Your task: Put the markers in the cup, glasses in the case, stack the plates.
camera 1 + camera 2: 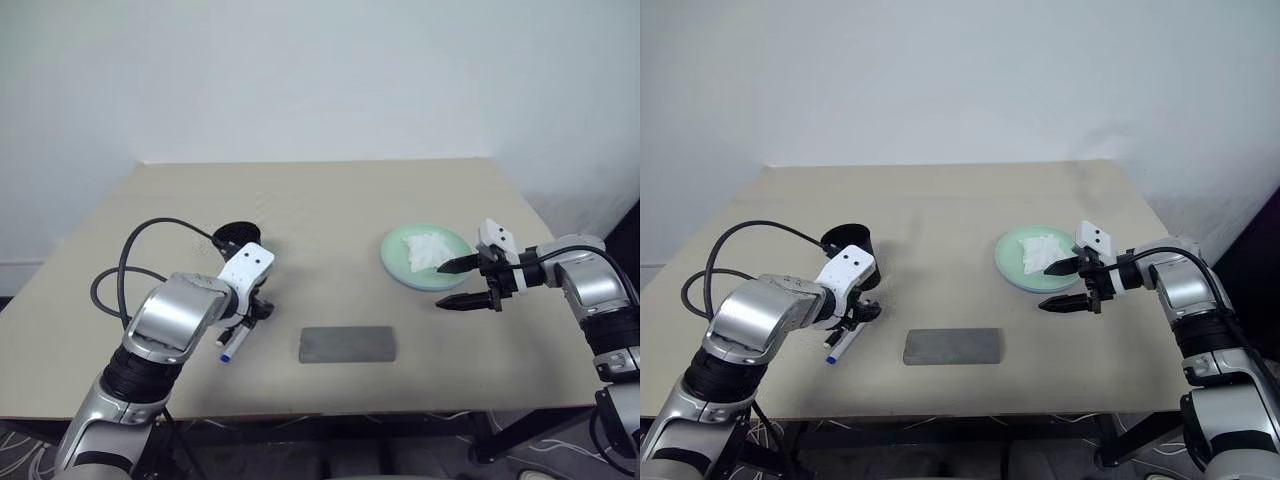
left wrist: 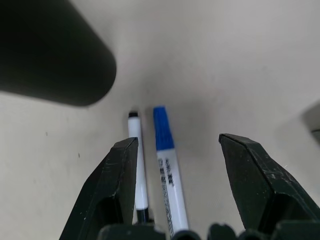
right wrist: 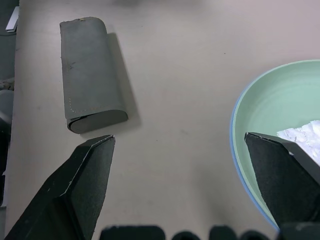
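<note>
The marker step is in hand: the left gripper hangs spread and empty over the two slim white markers, which lie side by side on the table just near the black tapered cup. Next it likely must lower and pinch one pen. The right gripper gapes wide, empty, beside the smooth green plate, nested on a blue one, holding crumpled cloth. The matte grey case lies closed, near centre.

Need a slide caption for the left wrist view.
Open left gripper above two markers lying side by side on the table, beside the black cup.
</note>
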